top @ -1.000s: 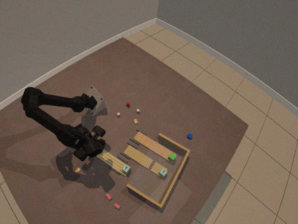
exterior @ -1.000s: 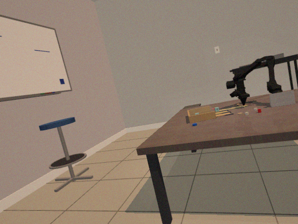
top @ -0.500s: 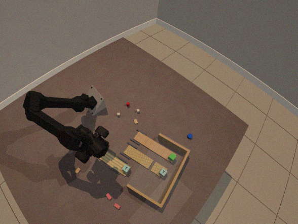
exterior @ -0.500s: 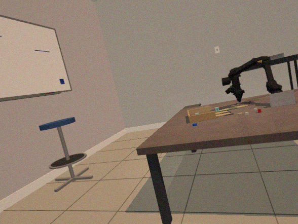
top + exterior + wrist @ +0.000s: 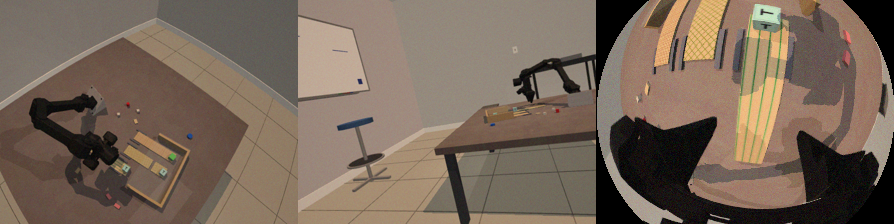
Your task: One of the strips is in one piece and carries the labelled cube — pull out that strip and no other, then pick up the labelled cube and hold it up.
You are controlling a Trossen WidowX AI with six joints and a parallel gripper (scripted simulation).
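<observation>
Exterior view: table's right side cropped

From here, the brown table (image 5: 162, 106) (image 5: 526, 126) carries a wooden-walled tray (image 5: 175, 175) (image 5: 500, 117). A blue disc (image 5: 190, 136) (image 5: 492, 124) lies just outside the tray, two red blocks near its open side.

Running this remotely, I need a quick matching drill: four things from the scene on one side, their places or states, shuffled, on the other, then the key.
1. Green-striped wooden strip
2. Yellow crosshatched strip
3. Small bright green cube
4. Black parallel-jaw gripper

A. Split, with a gap between its pieces
B. Open, nothing between its fingertips
C. In one piece, bearing a pale cube marked T
D. On the plain orange-tan strip's end

1-C; 2-A; 3-D; 4-B
</observation>
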